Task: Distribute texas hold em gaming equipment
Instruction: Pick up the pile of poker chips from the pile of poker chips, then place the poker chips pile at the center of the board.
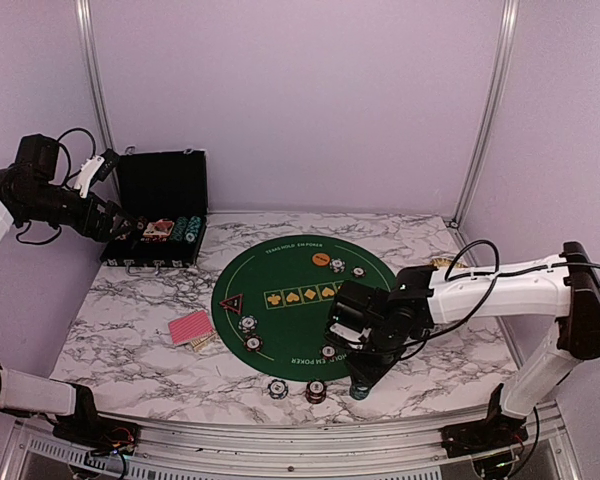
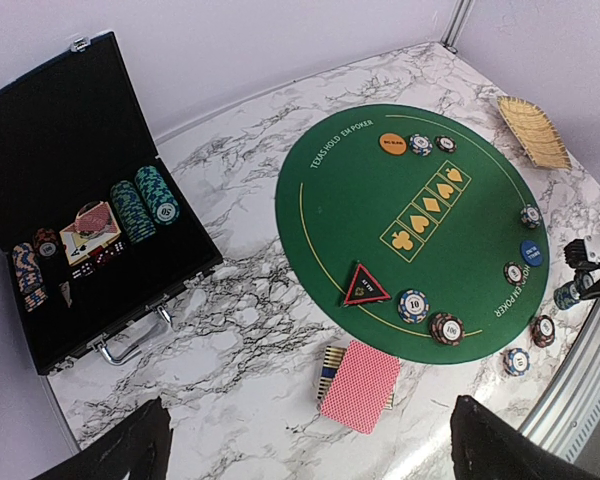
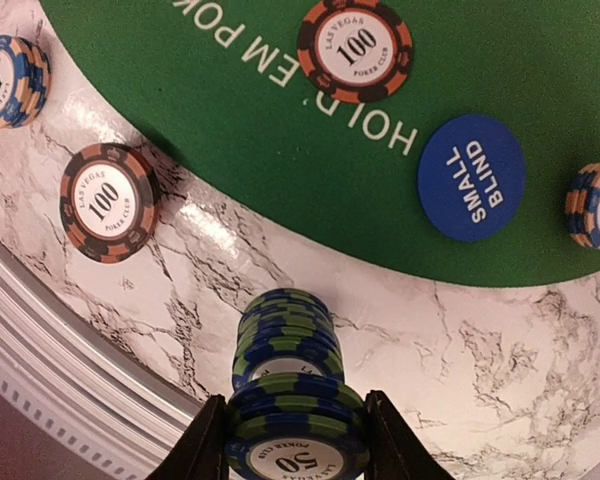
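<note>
My right gripper (image 3: 296,440) is shut on a few teal 50 poker chips (image 3: 295,425), held at the top of a taller teal stack (image 3: 285,325) standing on the marble just off the green mat (image 3: 280,150). In the top view this gripper (image 1: 358,385) points down at the near right rim of the mat (image 1: 305,300). A blue small-blind button (image 3: 471,177) and a red-black 100 chip (image 3: 355,48) lie on the felt. My left gripper (image 2: 310,460) hangs open and empty high above the open black chip case. A black-red triangle marker (image 2: 365,285) and an orange button (image 2: 392,145) rest on the mat.
The open black chip case (image 2: 70,200) sits at the far left with chips and cards inside. A tan slatted wooden piece (image 2: 535,130) lies at the far right. Another 100 chip (image 3: 108,202) and a 10 chip (image 3: 10,80) lie on the marble near the metal table edge (image 3: 40,340).
</note>
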Robot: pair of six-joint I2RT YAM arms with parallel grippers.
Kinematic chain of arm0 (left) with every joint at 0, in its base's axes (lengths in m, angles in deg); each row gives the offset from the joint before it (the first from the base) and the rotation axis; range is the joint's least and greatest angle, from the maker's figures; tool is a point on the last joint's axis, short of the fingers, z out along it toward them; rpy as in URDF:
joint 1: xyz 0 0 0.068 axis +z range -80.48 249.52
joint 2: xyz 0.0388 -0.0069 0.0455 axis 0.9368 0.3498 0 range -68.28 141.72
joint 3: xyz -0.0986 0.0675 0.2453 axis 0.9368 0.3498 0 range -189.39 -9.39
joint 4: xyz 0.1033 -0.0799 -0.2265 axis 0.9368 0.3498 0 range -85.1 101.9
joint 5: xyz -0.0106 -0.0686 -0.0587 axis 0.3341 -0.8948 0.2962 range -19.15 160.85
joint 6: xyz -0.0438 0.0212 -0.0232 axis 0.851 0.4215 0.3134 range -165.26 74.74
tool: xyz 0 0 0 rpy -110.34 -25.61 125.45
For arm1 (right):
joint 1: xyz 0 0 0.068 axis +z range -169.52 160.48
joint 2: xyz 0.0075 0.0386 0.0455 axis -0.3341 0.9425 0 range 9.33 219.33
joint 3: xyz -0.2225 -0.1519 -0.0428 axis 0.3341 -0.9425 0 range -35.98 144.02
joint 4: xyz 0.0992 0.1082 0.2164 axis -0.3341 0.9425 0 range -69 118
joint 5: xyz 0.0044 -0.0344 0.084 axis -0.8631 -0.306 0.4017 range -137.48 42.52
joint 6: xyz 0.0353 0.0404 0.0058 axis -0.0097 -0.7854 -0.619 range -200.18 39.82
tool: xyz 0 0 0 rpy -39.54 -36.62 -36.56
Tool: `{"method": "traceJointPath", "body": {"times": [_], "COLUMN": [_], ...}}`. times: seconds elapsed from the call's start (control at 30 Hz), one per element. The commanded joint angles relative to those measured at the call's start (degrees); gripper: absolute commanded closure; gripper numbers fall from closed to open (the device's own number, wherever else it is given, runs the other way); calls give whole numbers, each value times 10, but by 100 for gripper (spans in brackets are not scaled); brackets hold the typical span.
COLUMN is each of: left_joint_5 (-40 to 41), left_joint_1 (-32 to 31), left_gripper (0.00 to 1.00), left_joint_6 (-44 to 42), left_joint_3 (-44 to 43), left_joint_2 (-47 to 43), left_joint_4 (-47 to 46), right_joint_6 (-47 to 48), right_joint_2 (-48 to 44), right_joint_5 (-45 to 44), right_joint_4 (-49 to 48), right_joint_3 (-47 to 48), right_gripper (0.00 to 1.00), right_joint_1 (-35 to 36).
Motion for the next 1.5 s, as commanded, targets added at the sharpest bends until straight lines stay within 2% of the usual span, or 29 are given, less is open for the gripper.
{"method": "traceJointPath", "body": {"times": [0.0, 0.17, 0.53, 0.77, 0.97, 1.33, 1.4, 1.47], "left_joint_5": [-14, -14, -11, -12, -10, -9, -9, -7], "left_joint_1": [-2, -2, -2, -2, -2, -2, -2, -2], "left_gripper": [1, 1, 1, 1, 1, 1, 1, 1], "left_joint_6": [-4, -4, -4, -5, -4, -4, -5, -5], "left_joint_3": [-9, -8, 6, 11, 11, 14, 14, 14], "left_joint_2": [-1, -3, -20, -27, -29, -29, -29, -30], "left_joint_4": [14, 14, 14, 14, 14, 14, 14, 14], "right_joint_6": [9, 35, 98, 104, 102, 102, 101, 101], "right_joint_2": [-13, 38, 309, 418, 463, 466, 465, 465], "right_joint_5": [-16, -29, -43, -36, -13, 0, 3, 4], "right_joint_4": [29, 28, 5, -17, -25, -40, -43, -45], "right_joint_3": [50, 142, 422, 552, 598, 566, 561, 558], "right_gripper": [83, 83, 85, 85, 85, 82, 80, 73], "right_joint_1": [-5, -12, -26, -45, -54, -60, -59, -59]}}
